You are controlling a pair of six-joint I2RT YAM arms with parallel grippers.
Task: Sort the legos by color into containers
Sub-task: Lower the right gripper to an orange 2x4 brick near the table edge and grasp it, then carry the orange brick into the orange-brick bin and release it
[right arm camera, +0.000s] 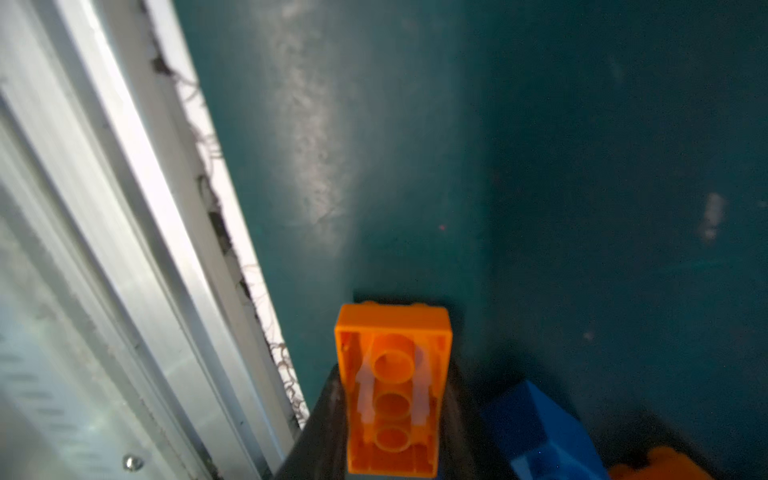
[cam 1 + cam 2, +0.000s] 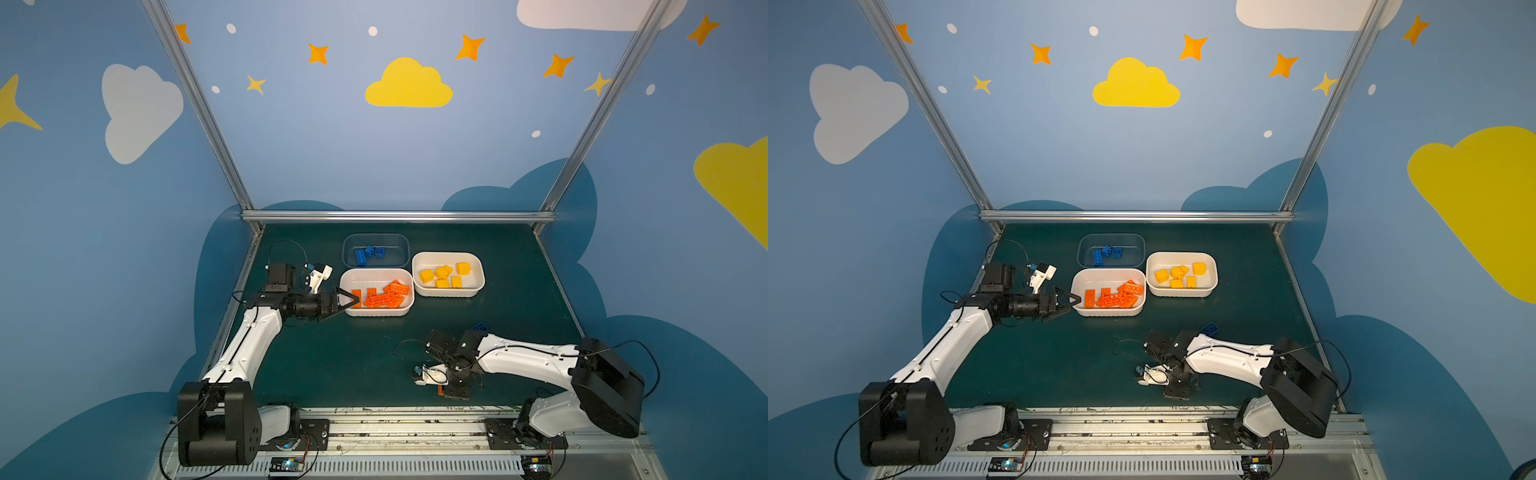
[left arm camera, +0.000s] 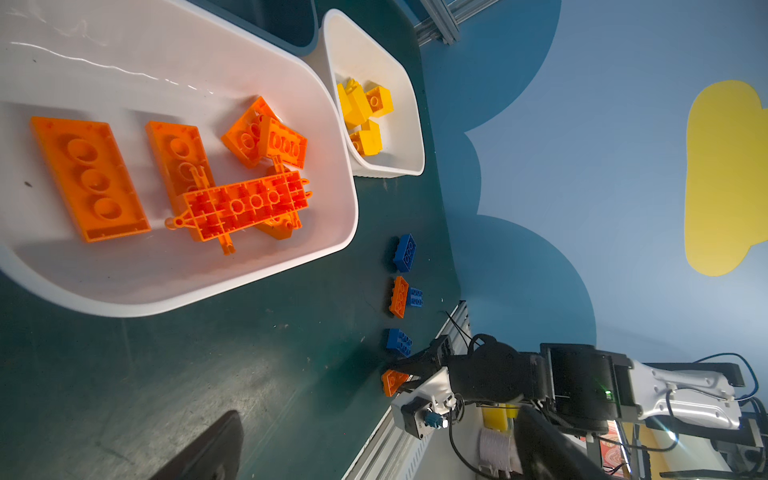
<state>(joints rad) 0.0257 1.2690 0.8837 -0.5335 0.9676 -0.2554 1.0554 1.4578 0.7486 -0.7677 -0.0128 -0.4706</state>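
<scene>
Most is done. Orange legos (image 2: 380,296) lie in the near white tub (image 2: 376,312), yellow legos (image 2: 444,276) in the other white tub (image 2: 449,292), blue legos (image 2: 368,253) in the clear tub (image 2: 397,251). The right fingers (image 1: 320,428) pinch an orange brick (image 1: 392,390) down by the counter (image 2: 332,365) edge. Three blue bricks (image 3: 405,252) and one loose orange brick (image 3: 400,297) wait there. The left fingers (image 3: 208,453) are spread wide.

In both top views the right arm (image 2: 519,357) hides its jaws; a top view shows only a sliver of the orange brick (image 2: 440,390). In the right wrist view that brick, between the jaws, shows clearly, and a blue brick (image 1: 540,432) beside them is cut off by the edge.
</scene>
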